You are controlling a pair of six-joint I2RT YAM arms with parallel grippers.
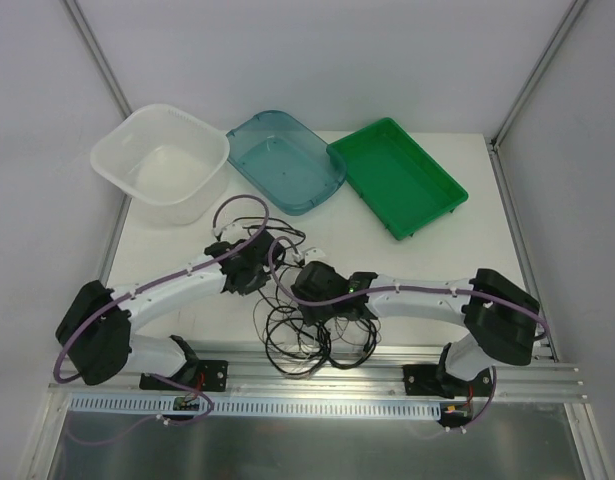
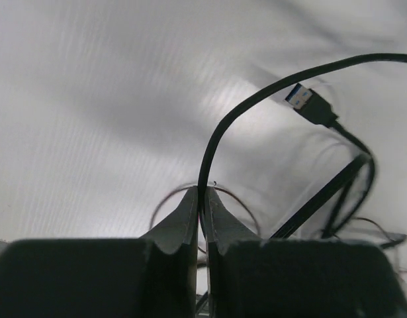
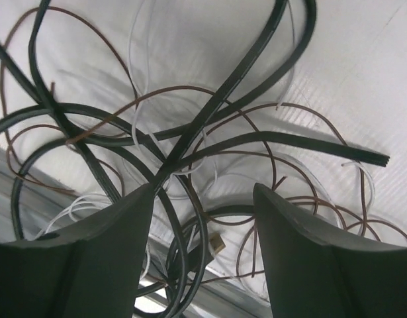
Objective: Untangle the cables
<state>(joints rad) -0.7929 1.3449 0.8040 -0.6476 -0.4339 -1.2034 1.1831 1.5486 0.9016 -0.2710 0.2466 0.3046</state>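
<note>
Left jaws pinching black cable (image 2: 214,137), right jaws spread; white tabletop (image 1: 427,262), pale walls (image 1: 317,60)

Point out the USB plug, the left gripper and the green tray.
USB plug (image 2: 300,98): left wrist view, on its blue-lined metal tip.
Left gripper (image 2: 202,195): left wrist view, between the fingertips, shut on a black cable (image 2: 223,122).
Green tray (image 1: 399,180): top view, on its bare floor.

Cables (image 1: 297,335): black + dk brown, few thin white. USB plug (image 2: 301,98): blue insert, silver shell. Tabletop (image 1: 437,260) white. Basket (image 1: 167,170) milky white; one tray (image 1: 287,165) see-thru teal, other tray (image 1: 402,180) solid green. Hoses (image 1: 167,280) purple. Left tool (image 2: 202,199) & right tool (image 3: 203,189): dk grey.
</note>
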